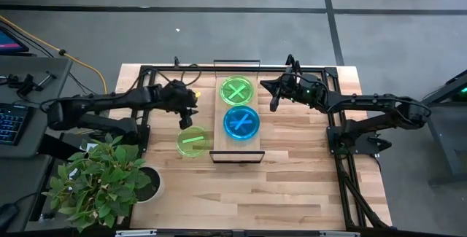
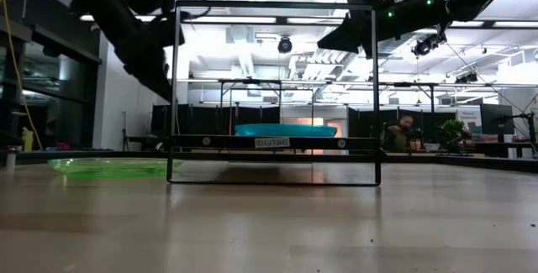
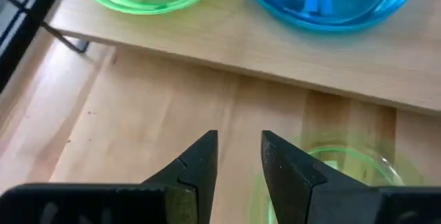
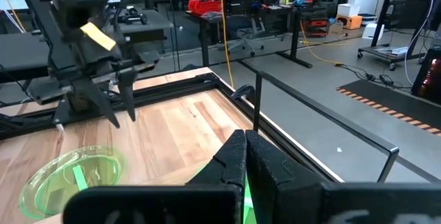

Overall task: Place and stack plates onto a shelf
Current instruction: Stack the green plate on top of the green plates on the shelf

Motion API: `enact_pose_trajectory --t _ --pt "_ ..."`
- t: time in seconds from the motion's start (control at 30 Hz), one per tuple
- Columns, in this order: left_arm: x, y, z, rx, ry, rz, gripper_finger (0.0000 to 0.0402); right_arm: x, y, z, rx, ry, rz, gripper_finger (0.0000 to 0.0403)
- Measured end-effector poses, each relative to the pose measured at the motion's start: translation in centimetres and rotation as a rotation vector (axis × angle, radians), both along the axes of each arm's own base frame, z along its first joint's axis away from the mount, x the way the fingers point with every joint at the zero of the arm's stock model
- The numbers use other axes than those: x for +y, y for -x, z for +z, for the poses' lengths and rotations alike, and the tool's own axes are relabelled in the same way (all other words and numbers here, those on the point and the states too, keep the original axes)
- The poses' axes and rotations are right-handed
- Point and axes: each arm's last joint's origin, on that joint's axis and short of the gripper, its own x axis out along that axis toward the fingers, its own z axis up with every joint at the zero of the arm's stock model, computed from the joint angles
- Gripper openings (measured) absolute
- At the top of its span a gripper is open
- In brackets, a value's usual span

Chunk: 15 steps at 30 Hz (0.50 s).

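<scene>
1. High view: left gripper (image 1: 191,111) hangs just above the loose yellow-green plate (image 1: 193,141), which lies on the tabletop (image 1: 277,186) beside the shelf (image 1: 217,113), on the shelf's left-arm side. On the shelf board, ahead of this gripper: a second yellow-green plate (image 1: 236,90) at the far half, a cyan-blue plate (image 1: 241,122) at the near half. Right gripper (image 1: 274,95) waits on the other side of the shelf, level with the far plate. A potted plant (image 1: 102,179) stands at the table corner, well clear.

2. Low view: the loose plate (image 2: 109,166) sits flat on the table, just outside the shelf frame (image 2: 274,143); the cyan-blue plate (image 2: 285,129) rests on the board. Both arms hang overhead. A person (image 2: 395,135) shows far back in the room.

3. Left wrist view: fingers (image 3: 197,163) parted by a narrow gap, holding nothing. The loose plate's rim (image 3: 348,162) lies below and to one side of the fingertips, not between them. Shelf edge and both shelved plates lie beyond.

4. Right wrist view: own fingers (image 4: 238,156) pressed together, empty. The left gripper (image 4: 114,89) shows across the table over the loose plate (image 4: 69,176).

5. Judgement: step in hand is grasping the loose plate. Widen the fingers, shift so one finger lands inside the rim and one outside, descend gently, pinch the nearest rim. Translucent plastic may slip; lift level, clear the shelf bar.
</scene>
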Motion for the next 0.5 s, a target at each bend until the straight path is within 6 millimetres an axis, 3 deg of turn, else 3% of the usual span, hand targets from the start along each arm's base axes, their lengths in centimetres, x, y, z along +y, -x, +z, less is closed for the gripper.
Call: enact_pose_trajectory --t 0.23,0.5 --pt "0.1 -0.7 -2.4 0.102 0.198 -0.148 0.0104 0.0 0.0 -0.1 0.009 -0.003 -0.002 0.0" --pt "1.9 -1.4 -5.8 0.241 0.23 -0.172 0.0104 0.0 0.0 -0.1 0.009 -0.003 -0.002 0.0"
